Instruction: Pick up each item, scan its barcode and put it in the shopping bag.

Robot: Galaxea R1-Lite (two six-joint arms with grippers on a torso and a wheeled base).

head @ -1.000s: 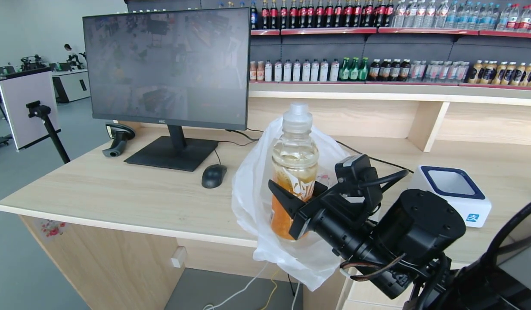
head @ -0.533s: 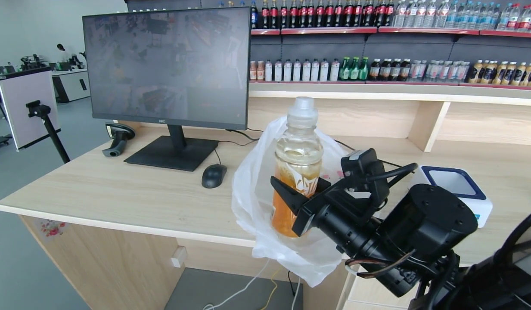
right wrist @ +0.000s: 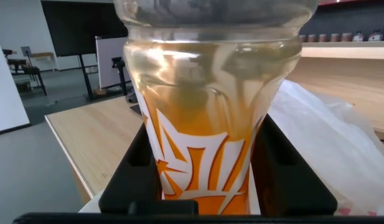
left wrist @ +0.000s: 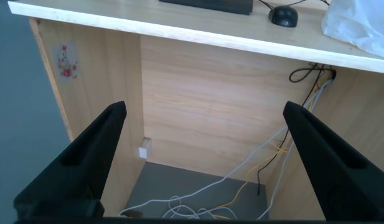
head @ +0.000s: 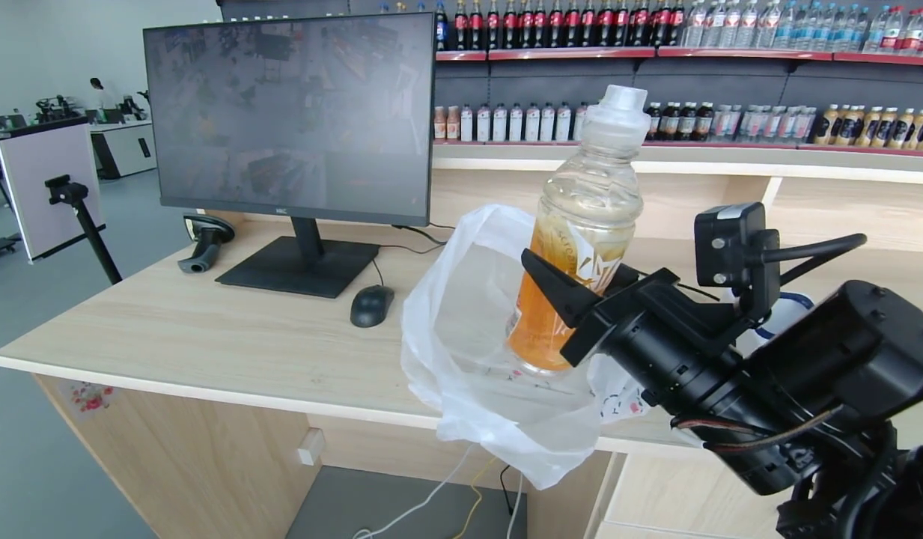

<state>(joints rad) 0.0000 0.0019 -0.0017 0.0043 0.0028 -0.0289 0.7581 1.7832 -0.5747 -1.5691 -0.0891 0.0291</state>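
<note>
bottle (head: pixel 581 232) of orange drink is held tilted over the shopping bag (head: pixel 461 329) on the desk (head: pixel 206 329), clamped by the right end effector (head: pixel 581 277). with that tilt, the bag's limp mouth could be missed. left end effector (left wrist: pixel 204 109) is seen spread wide, empty, below desk level. white lettering on the label (right wrist: pixel 204 168) cannot be read.

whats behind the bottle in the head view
Behind the bottle: the bag low down, the drinks shelf at its cap. The right pincer and its arm cover most of the scanner.
</note>
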